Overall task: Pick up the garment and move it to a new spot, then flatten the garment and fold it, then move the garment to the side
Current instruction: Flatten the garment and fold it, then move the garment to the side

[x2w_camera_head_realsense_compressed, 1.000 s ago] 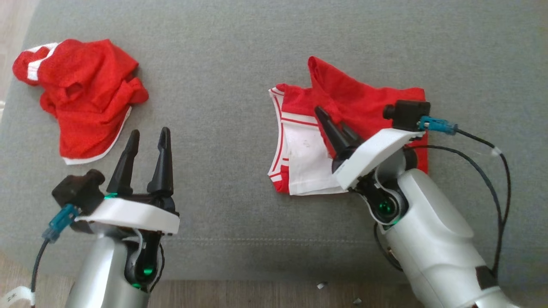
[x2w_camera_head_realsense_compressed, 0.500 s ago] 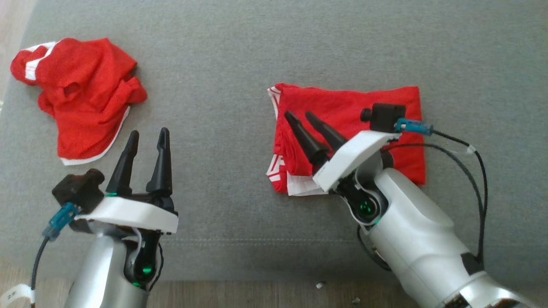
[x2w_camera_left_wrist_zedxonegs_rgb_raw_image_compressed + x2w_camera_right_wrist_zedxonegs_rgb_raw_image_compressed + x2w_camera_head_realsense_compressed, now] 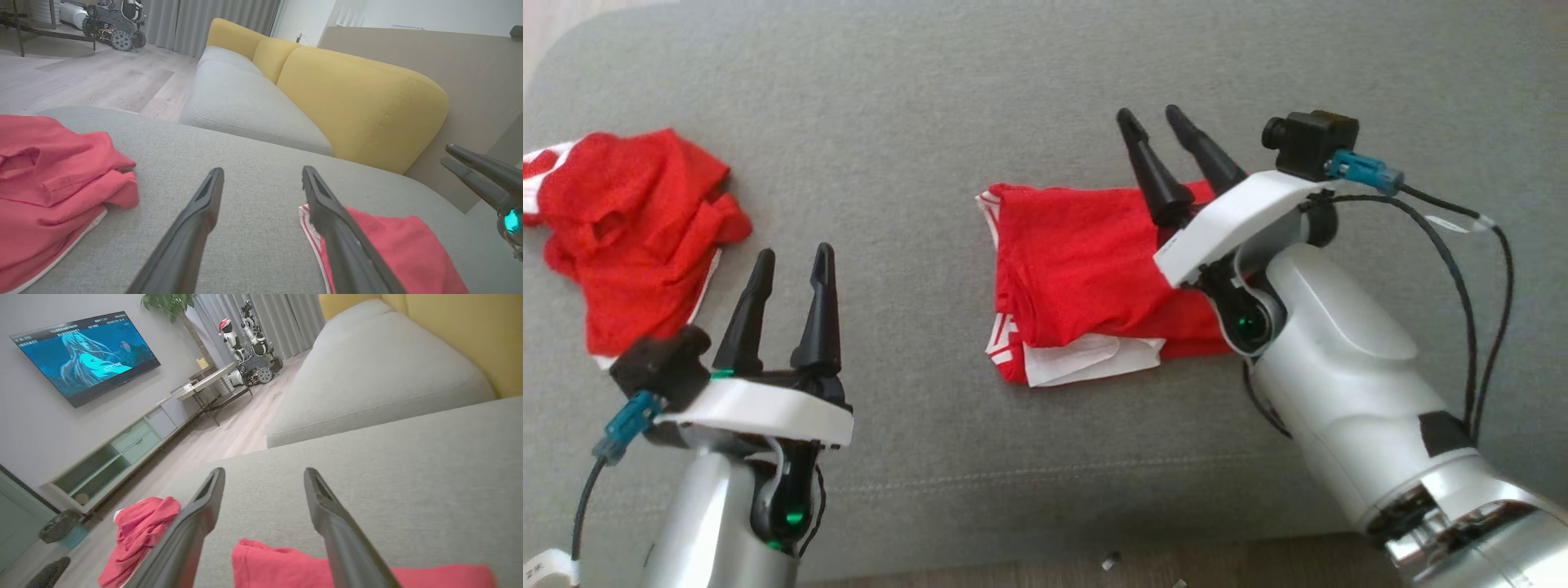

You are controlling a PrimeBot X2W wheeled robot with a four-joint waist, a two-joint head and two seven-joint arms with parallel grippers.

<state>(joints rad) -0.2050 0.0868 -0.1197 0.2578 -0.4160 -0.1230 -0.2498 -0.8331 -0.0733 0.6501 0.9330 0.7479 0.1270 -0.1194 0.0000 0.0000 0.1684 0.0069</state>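
Clearly the biggest thing is the grey fabric sofa seat [image 3: 1013, 82], which carries everything and spreads under both arms. On it lie two pieces of clothing. The folded red mesh garment with white trim [image 3: 1078, 269] is a rough rectangle directly under and just to the left of the right gripper [image 3: 1150, 114]. A white layer sticks out at its near edge. The crumpled red garment with white edging [image 3: 629, 237] is a loose heap to the left of the left gripper [image 3: 794, 251], well apart from the folded one.

The right gripper hangs above the far edge of the folded garment. Its fingers are moderately apart and hold nothing, and they point past the cloth toward the bare seat. The left gripper is also parted and empty, low over the seat between the two garments.

I judge that the fold is done and the last step, moving the garment to the side, has not begun yet. The next move asks the right gripper to come down on one edge and pinch all layers together, otherwise the fold may open during the transfer.
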